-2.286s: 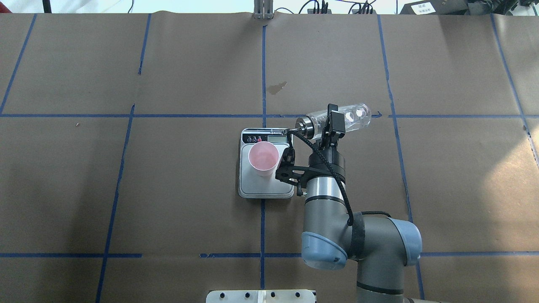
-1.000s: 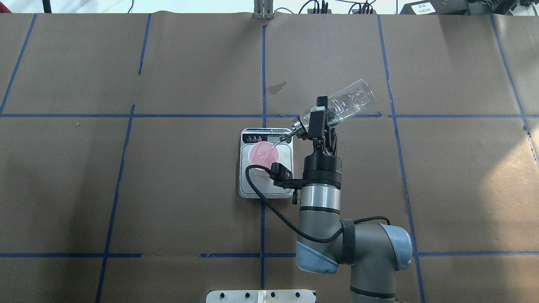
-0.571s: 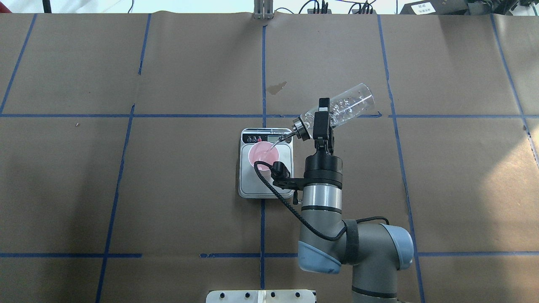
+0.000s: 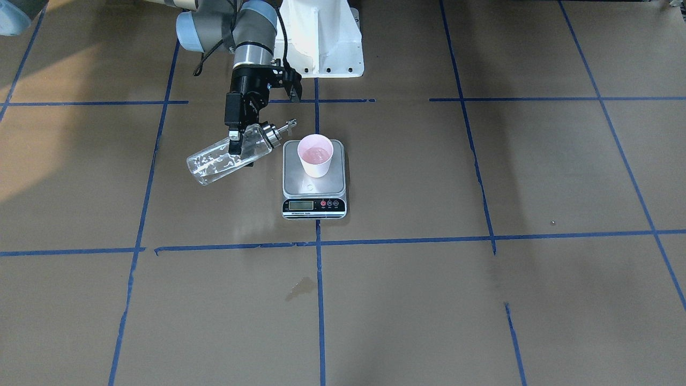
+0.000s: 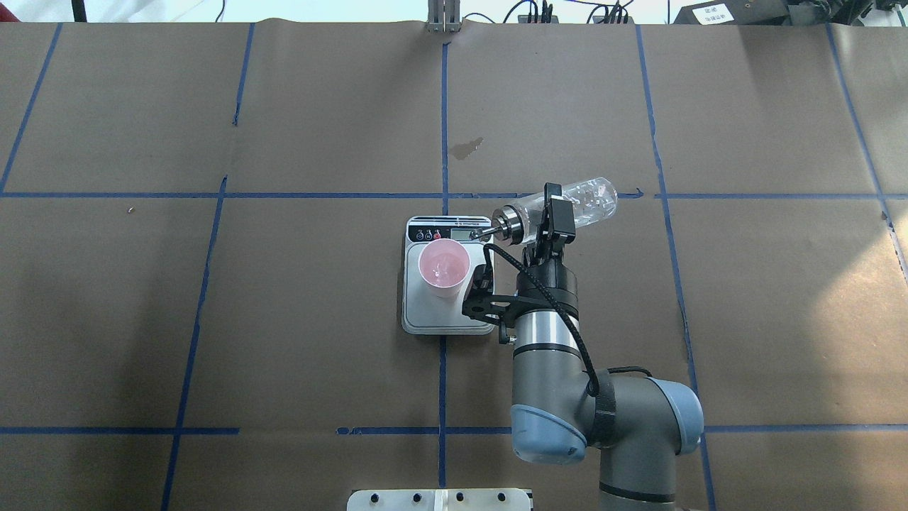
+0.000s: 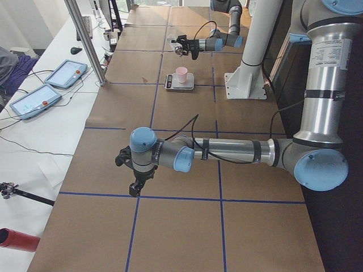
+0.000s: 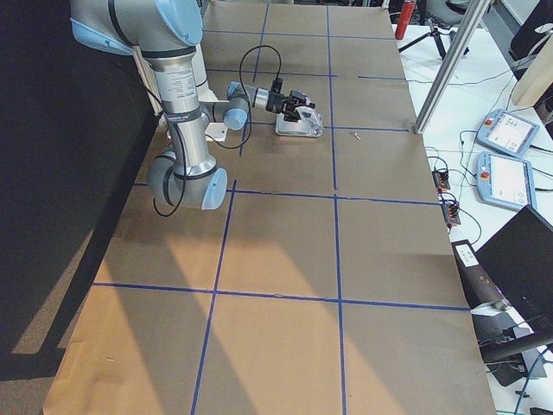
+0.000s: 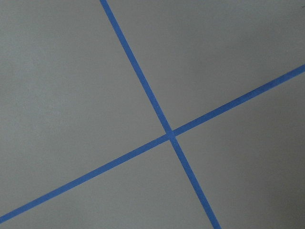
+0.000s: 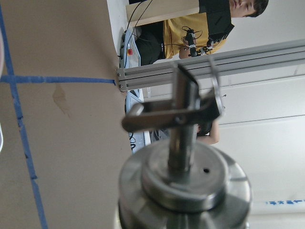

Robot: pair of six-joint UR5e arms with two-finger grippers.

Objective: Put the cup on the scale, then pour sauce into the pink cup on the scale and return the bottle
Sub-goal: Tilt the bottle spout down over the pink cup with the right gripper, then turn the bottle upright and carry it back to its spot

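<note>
The pale pink cup [image 5: 443,267] stands upright on the scale [image 5: 448,316] and holds some clear sauce [image 4: 315,155]. My right gripper [image 5: 555,211] is shut on the clear glass bottle [image 5: 583,202] and holds it nearly level in the air, just right of the scale. Its silver spout cap [image 5: 502,223] points towards the scale's display [image 5: 465,235], beside the cup and not over it. In the front view the bottle [image 4: 217,160] slants with its base lower. The cap [image 9: 183,183] shows large in the right wrist view. My left gripper [image 6: 136,188] hangs over bare paper far from the scale; I cannot tell whether it is open.
A dark stain [image 5: 467,147] marks the paper beyond the scale. The white robot base [image 4: 321,43] stands behind the scale in the front view. Tablets [image 6: 34,99] lie on a side table. The left wrist view shows only crossed blue tape [image 8: 170,135].
The bottle was tipped spout-down and pouring a stream into the cup. It has swung back to nearly level, the spout has left the cup and the stream has stopped.
</note>
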